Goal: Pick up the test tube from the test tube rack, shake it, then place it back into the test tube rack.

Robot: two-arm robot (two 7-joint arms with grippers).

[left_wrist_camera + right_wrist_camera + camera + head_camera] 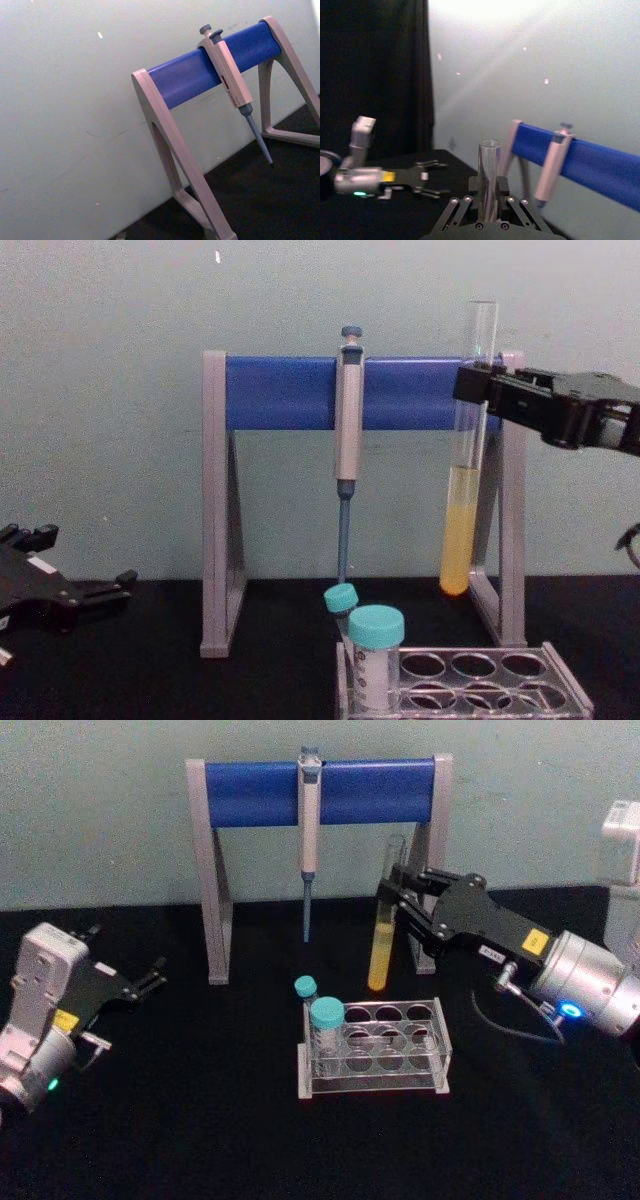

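Nearest to me, the test tube rack (375, 1080) sits low on the black table (200, 1120). Two short teal-capped tubes (326, 1013) stand in the holes at its left end, and its other holes are bare.

Well off to the rack's left, low over the table, my left gripper (128, 956) hangs idle with its jaws apart.

Above the rack's far edge and toward its right end, my right gripper (392, 898) reaches in from the right. Its jaws are closed on the test tube (379, 955), pinching the clear upper part of the glass. The tube's long axis runs nearly straight up and down, open mouth at the top and round bottom pointing down at the rack. The yellow-orange liquid fills its lower part. The bottom hangs clear above the rack, touching nothing.

Farther back than the rack, near the pale wall, stands the grey stand (217, 870) with its blue crossbar. A pipette (309, 840) hangs from the bar, tip down.
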